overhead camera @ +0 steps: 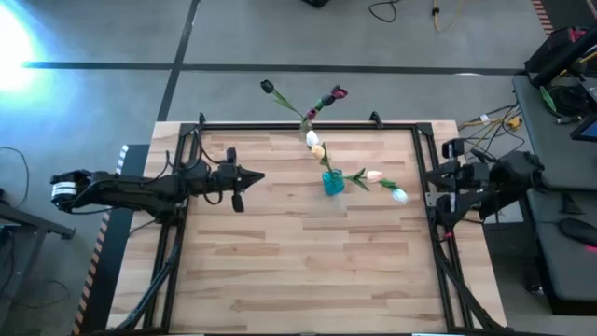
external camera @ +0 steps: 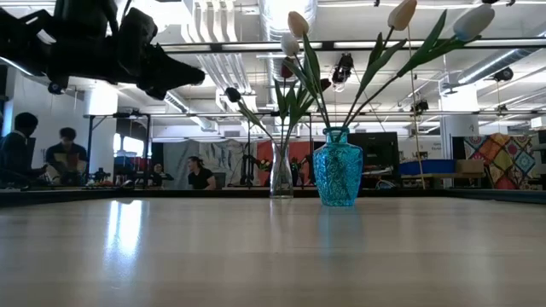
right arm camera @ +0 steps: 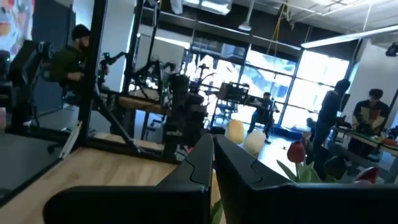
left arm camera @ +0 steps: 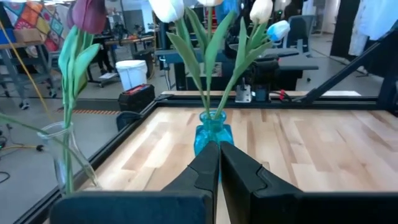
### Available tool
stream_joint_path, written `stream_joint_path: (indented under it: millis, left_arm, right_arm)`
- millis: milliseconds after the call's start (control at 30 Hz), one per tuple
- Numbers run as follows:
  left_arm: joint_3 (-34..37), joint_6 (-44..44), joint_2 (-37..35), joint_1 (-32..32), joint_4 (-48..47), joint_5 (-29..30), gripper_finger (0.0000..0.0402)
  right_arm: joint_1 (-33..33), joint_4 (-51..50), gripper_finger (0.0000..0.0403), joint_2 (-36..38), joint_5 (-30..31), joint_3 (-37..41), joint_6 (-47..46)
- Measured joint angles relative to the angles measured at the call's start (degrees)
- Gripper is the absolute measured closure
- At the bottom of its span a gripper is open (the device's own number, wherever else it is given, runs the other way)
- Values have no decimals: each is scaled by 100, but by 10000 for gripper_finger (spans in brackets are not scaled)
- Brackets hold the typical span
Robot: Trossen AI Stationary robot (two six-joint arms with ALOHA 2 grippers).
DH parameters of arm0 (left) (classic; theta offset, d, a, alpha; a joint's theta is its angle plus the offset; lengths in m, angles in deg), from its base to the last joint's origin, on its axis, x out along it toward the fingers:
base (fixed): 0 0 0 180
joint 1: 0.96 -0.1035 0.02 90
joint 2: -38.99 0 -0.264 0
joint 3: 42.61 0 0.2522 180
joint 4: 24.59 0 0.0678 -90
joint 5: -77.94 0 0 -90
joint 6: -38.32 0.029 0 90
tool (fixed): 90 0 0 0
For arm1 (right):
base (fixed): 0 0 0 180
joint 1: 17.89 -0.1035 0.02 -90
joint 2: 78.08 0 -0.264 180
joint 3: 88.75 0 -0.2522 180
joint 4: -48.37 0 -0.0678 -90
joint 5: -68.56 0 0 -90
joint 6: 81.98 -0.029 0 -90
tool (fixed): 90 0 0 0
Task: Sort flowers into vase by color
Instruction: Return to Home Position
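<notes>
Wood bench [overhead camera: 280, 271], far edge: clear vase [external camera: 281, 175] with dark tulips [overhead camera: 336, 93] | blue vase [overhead camera: 333, 182] near it: pale tulips [overhead camera: 373, 175], so sort looks done | left gripper [overhead camera: 261, 177] well clear of stems, jaws pinched empty | right gripper [right arm camera: 211, 140] at bench edge, same.

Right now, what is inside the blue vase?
Four pale tulips stand in the blue vase, their white and peach-cream heads fanned out above it. Its patterned glass hides their stem ends.

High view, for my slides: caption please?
Pale tulips fill blue vase, dark tulips clear vase; left hand nearby, right hand at edge.
</notes>
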Motion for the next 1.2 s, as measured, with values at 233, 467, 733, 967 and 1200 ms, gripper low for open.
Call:
stream_joint_path:
  millis: [233,467,733,967,1200]
  left_arm:
    - [52,153,-33,-86,20,-36,401]
    - [79,149,-94,-308,20,-225,401]
    - [152,141,-132,-424,19,-316,401]
    - [291,105,-191,-430,159,-318,401]
    - [561,12,-413,-429,240,-327,401]
  right_arm:
    - [7,169,394,-137,321,194,-6]
    - [22,562,394,164,447,522,234]
    - [22,591,394,649,588,874,354]
    - [22,812,394,707,588,1004,575]
    - [22,748,394,703,573,1096,266]
